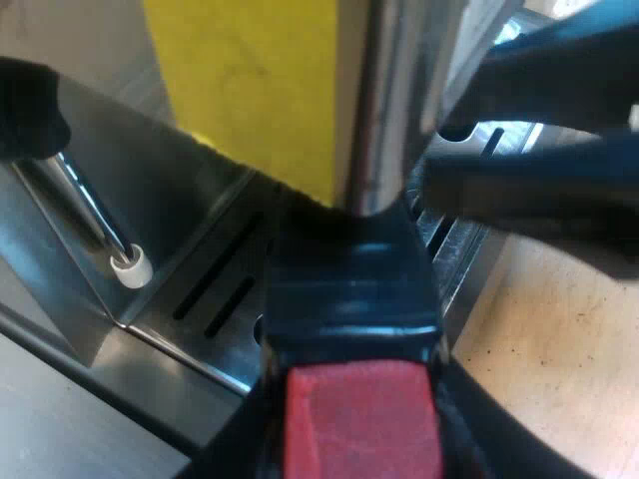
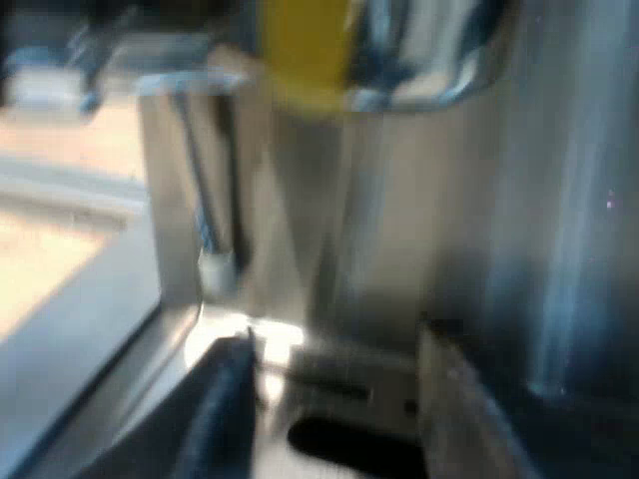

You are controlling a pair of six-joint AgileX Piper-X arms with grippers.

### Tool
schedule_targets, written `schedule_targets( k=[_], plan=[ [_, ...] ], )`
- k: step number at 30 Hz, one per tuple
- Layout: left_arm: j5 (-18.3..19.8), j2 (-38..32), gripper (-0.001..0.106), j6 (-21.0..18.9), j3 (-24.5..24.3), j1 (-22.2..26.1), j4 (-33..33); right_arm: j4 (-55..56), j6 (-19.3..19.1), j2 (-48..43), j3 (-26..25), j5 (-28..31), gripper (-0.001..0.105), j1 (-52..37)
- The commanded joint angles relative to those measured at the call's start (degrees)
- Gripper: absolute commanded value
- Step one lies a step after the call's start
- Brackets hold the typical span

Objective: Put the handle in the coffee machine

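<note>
Showing the handle [image 1: 351, 289] at the machine [image 1: 170, 200], clamped by our left gripper [image 1: 359, 434]; locking seems unfinished; our right gripper [image 2: 334, 404] gapes, empty

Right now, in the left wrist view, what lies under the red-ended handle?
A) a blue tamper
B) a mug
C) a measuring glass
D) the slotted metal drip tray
D: the dark handle with its red end sits above the slotted drip tray at the espresso machine's front.
</note>
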Motion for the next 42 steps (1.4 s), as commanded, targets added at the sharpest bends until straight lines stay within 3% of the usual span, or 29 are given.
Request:
schedule_targets(
  k=[1,6,10,14,20,24,42],
  plan=[
    [11.73,-1.56,0.000,1.61,-2.36,-0.25,-3.30,-5.84,-0.68,1.86,-0.63,-0.52,0.038,-1.05],
    [11.73,-1.56,0.000,1.61,-2.36,-0.25,-3.30,-11.67,-3.10,6.42,-2.54,0.62,0.037,-1.12],
    [11.73,-1.56,0.000,1.61,-2.36,-0.25,-3.18,-17.40,-3.31,9.52,-4.16,6.42,0.034,-1.12],
    [11.73,-1.56,0.000,1.61,-2.36,-0.25,-3.18,-17.99,-5.82,11.46,-6.93,6.70,0.034,-1.35],
    [11.73,-1.56,0.000,1.61,-2.36,-0.25,-3.18,-18.00,-5.81,12.44,-10.56,7.09,0.032,-1.89],
    [11.73,-1.56,0.000,1.61,-2.36,-0.25,-3.18,-18.14,-5.81,12.44,-10.99,10.49,0.032,-2.20],
    [11.73,-1.56,0.000,1.61,-2.36,-0.25,-2.99,-23.98,-6.65,12.44,-10.99,9.99,0.030,-2.25]
  ],
)
